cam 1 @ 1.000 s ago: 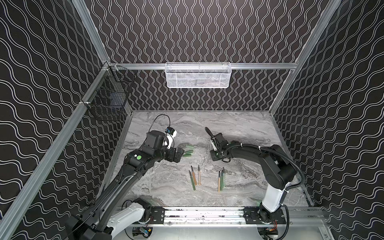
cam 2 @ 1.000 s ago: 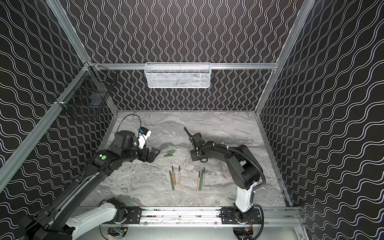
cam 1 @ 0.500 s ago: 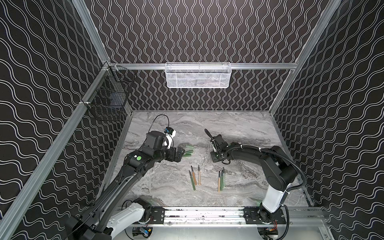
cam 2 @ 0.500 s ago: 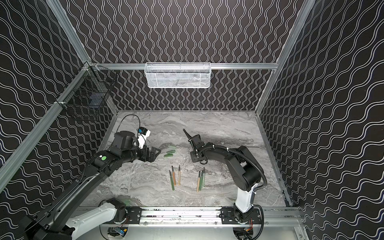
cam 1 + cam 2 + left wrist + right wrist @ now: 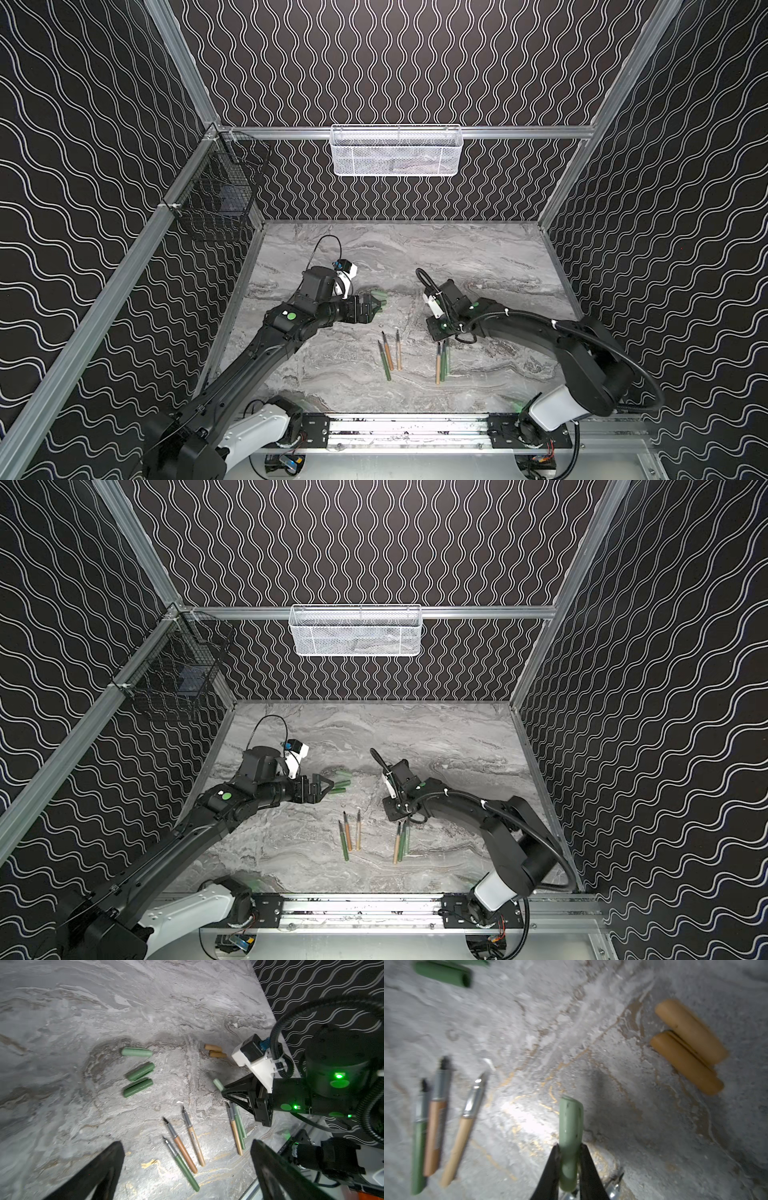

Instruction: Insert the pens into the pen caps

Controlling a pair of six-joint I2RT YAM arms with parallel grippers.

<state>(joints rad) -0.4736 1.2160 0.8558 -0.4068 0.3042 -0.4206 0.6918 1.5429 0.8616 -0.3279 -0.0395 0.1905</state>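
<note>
Marble tabletop (image 5: 457, 257) lies open toward the back. The right gripper (image 5: 569, 1148) pinches a pale green cap (image 5: 571, 1118), its axis along the fingers, while the left gripper (image 5: 327, 789) gapes wide.

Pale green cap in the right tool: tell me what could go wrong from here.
1. The right tool pinches the pale green cap near one end, most of it jutting out; pushing a pen in may make it pivot or slip.
2. That tool sits close by the tips of three pens; a move might scatter them.
3. The left tool is open and empty, so no pen is ready.
</note>
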